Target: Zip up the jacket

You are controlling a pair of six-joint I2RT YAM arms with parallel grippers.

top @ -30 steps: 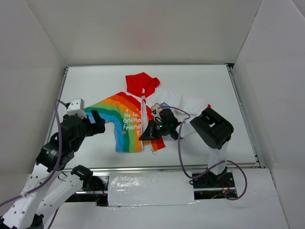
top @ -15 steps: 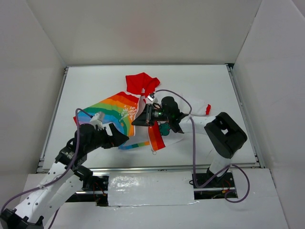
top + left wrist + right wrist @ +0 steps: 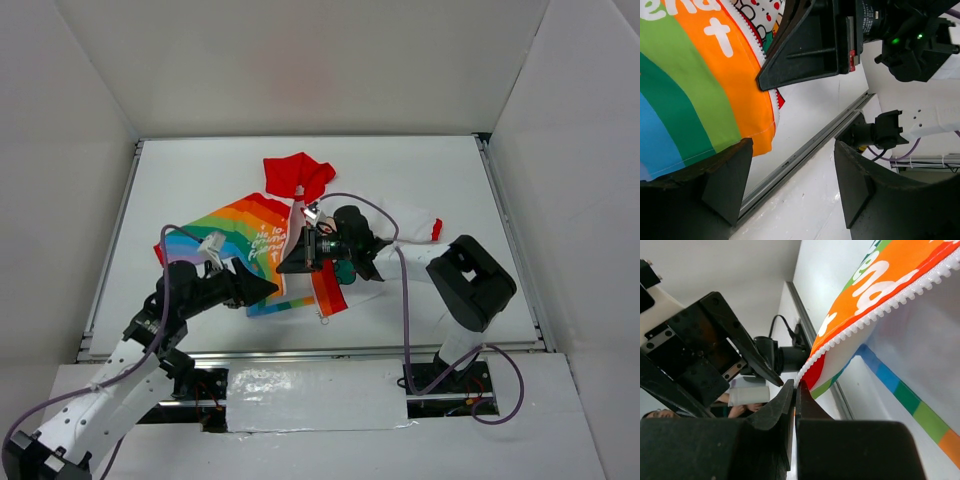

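The jacket [image 3: 245,232] lies crumpled mid-table, with its red hood [image 3: 297,178] at the back, the rainbow half on the left and a white sleeve with a red cuff [image 3: 436,229] on the right. My right gripper [image 3: 284,267] is shut on the rainbow half's white zipper edge [image 3: 880,315] and holds it lifted; its jaws meet a little above the zipper's lower end [image 3: 797,386]. My left gripper [image 3: 270,288] is open and empty, just below and left of the right one. In the left wrist view its fingers [image 3: 727,185] straddle bare table beside the orange hem [image 3: 747,120].
A metal rail [image 3: 330,352] runs along the table's near edge, with side rails left and right. White walls enclose the table. The right arm's purple cable [image 3: 404,300] loops over the jacket's white half. A red and orange flap [image 3: 330,293] hangs near the front.
My left arm has swung right and toward the table's near edge, to the jacket's bottom hem. My right gripper has pulled the zipper edge left and up, bunching the jacket.
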